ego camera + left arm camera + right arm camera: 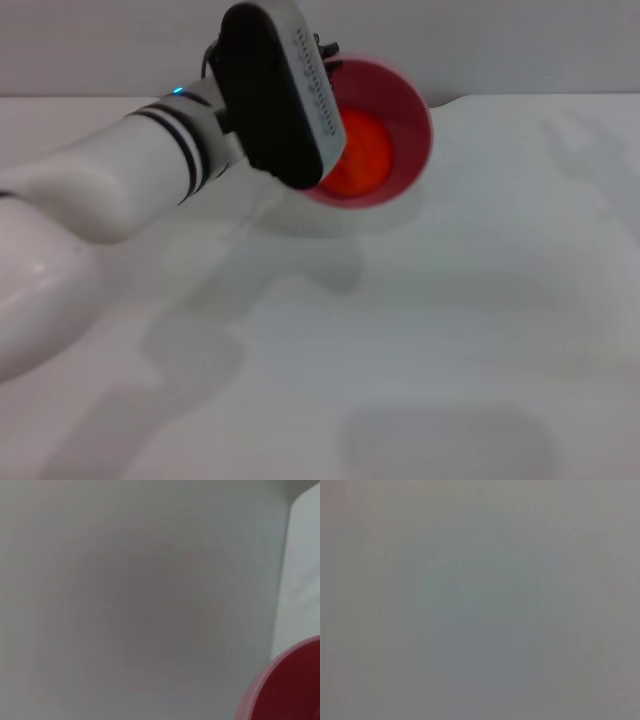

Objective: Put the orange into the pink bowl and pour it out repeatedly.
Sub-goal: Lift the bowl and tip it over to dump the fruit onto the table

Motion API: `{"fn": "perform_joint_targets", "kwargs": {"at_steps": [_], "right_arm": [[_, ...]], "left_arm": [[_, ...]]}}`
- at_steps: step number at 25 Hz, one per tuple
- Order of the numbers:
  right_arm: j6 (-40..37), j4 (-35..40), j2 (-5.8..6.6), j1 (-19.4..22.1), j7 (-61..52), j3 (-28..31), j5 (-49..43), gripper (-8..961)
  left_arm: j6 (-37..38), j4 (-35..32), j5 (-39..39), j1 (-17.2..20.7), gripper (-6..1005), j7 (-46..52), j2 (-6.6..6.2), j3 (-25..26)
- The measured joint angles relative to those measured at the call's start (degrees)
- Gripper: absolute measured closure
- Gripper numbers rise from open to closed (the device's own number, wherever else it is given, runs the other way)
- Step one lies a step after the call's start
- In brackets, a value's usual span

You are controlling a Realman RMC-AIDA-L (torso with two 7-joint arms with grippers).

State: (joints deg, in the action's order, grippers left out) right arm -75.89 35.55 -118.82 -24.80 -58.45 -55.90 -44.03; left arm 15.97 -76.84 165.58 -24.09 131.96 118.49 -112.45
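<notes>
The pink bowl point(408, 112) hangs above the white table at the back centre, tipped so its mouth faces me. The orange point(366, 156) lies inside it, against the lower wall. My left gripper point(328, 62) is shut on the bowl's left rim, with its fingers mostly hidden behind the black wrist housing. A piece of the pink bowl point(292, 690) shows at the corner of the left wrist view. The right gripper is out of view, and the right wrist view shows only plain grey.
The white table point(430, 330) spreads out in front of and to the right of the bowl, with the bowl's shadow beneath it. A grey wall runs along the table's far edge. My left arm point(110, 190) reaches in from the left.
</notes>
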Motion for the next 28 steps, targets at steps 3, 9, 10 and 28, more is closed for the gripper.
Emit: {"fn": "perform_joint_targets", "kwargs": {"at_steps": [3, 9, 10, 28], "right_arm": [[0.0, 0.0, -0.01, 0.1, 0.0, 0.0, 0.0, 473], [0.2, -0.1, 0.03, -0.4, 0.0, 0.0, 0.1, 473], [0.2, -0.1, 0.03, -0.6, 0.0, 0.0, 0.1, 473], [0.5, -0.1, 0.26, -2.4, 0.1, 1.4, 0.2, 472]], "left_arm": [[-7.4, 0.0, 0.0, 3.2, 957, -4.8, 0.09, -0.4], [-21.7, 2.3, -0.1, 6.7, 957, -10.1, 0.14, -1.5], [-24.5, 3.1, -0.2, 7.1, 957, -11.2, 0.14, -1.9], [-47.0, 14.2, -9.7, 5.0, 957, -17.1, 0.13, -4.0]]}}
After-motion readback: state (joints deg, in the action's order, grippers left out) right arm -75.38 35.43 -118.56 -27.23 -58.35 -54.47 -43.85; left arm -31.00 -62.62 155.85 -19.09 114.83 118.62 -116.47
